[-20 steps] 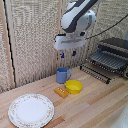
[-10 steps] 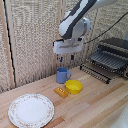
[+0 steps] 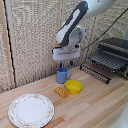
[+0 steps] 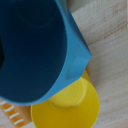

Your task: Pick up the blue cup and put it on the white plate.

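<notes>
The blue mug (image 3: 62,75) stands upright on the wooden table (image 3: 95,102), toward the back near the woven wall panel, with its handle turned to the exterior view's right. Directly above it hangs the pincer (image 3: 61,65), its dark fingers reaching down to the mug's rim; they are spread wide apart, and not yet pinching the wall of the mug.

Just beside the mug, on the exterior view's right and a little nearer the camera, sits a shallow yellow bowl (image 3: 74,86). A small orange block (image 3: 61,92) lies just beside the bowl on the exterior view's left, in front of the mug. The large white plate (image 3: 31,109), with a faint pattern round its rim, rests flat well apart from the mug, near the front edge on the exterior view's left. A dark wire rack (image 3: 107,60) stands at the back on the exterior view's right.

The wrist view is filled by the mug's open mouth (image 4: 30,47) and its handle, with the yellow bowl (image 4: 67,107) just beyond it.
</notes>
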### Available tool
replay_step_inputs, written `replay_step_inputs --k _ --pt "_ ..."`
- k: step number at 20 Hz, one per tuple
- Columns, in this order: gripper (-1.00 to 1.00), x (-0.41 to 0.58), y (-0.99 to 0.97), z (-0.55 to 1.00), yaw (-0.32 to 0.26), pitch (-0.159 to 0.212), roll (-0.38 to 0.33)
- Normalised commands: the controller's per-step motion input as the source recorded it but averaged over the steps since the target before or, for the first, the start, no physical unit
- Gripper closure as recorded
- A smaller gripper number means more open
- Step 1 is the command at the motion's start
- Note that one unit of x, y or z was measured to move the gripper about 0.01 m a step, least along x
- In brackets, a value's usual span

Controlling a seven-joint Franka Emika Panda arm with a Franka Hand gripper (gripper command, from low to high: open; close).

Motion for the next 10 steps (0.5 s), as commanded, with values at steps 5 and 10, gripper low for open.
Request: replay_step_inputs --k 5,10 --pt "-1.00 0.257 -0.06 -0.23 0.048 0.020 -0.049" --pt "-1.00 0.271 0.00 -0.18 0.064 -0.014 -0.062"
